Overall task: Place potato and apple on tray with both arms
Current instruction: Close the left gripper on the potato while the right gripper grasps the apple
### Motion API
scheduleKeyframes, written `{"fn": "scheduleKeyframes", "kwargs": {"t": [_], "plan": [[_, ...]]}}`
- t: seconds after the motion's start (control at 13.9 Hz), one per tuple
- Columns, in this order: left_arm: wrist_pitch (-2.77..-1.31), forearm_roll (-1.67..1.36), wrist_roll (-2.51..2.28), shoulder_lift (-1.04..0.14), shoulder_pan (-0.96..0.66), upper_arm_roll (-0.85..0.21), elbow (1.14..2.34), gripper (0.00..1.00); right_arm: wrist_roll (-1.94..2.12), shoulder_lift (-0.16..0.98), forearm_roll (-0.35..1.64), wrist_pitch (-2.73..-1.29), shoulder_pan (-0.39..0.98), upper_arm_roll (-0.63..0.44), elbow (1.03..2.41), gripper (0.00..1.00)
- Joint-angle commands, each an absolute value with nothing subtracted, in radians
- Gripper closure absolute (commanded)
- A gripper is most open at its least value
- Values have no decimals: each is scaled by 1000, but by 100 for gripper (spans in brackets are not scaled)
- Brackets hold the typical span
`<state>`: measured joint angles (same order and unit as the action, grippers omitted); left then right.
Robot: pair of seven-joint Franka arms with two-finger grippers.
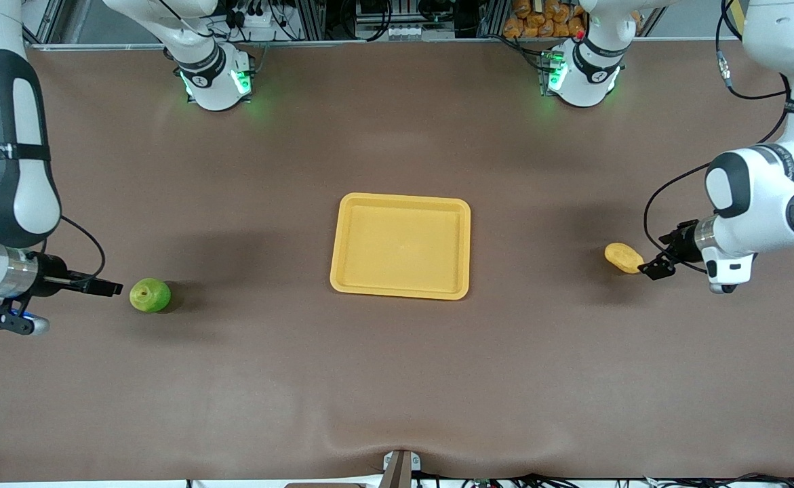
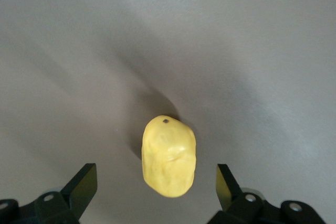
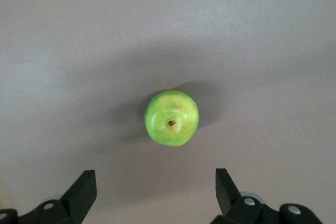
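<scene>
The yellow-orange tray point(image 1: 401, 245) lies flat mid-table with nothing in it. A yellow-tan potato point(image 1: 623, 257) rests on the cloth toward the left arm's end. My left gripper point(image 1: 658, 254) is low beside it and open. In the left wrist view the potato point(image 2: 169, 156) reaches with one end between the spread fingertips of the left gripper point(image 2: 156, 186), untouched. A green apple point(image 1: 150, 295) sits toward the right arm's end, dimple up. My right gripper point(image 1: 110, 288) is open well above it. The right wrist view shows the apple point(image 3: 171, 117) ahead of the right gripper point(image 3: 156, 187).
Brown cloth covers the table point(image 1: 397, 379). Both arm bases point(image 1: 217, 78) point(image 1: 583, 74) glow green along the table's edge farthest from the front camera. Orange items point(image 1: 542, 17) sit off the table past that edge. A small mount point(image 1: 400, 468) sticks up at the nearest edge.
</scene>
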<state>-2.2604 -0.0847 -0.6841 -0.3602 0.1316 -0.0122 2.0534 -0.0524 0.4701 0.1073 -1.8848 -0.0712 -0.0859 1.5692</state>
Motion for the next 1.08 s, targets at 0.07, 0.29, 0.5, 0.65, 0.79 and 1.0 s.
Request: {"fn": "scheduleKeyframes", "kwargs": {"t": [0.07,0.29,0.5,0.65,0.79,1.0], "plan": [[-2273,-104,-726,-403,127,-17,2043,0,-12,544,77,-1936,-57,-86,1572,0],[-2275,-104,-726,-419,127,-17,2042,0,24,598,182,-2006,-94,-84,1609,0],[-2281,-104,-738,-431,126,-18,2039,0,101,603,186,-2009,-77,-86,1656,0],[-2299,-104,-746,-446,118,-18,2039,0,103,621,178,-2008,-75,-86,1658,0],[-2321,-104,-746,-465,115,-18,2039,0,103,624,160,-2008,-68,-87,1658,0],[-2342,-106,-747,-483,110,-18,2039,0,103,640,133,-2055,-77,-86,1658,0]]}}
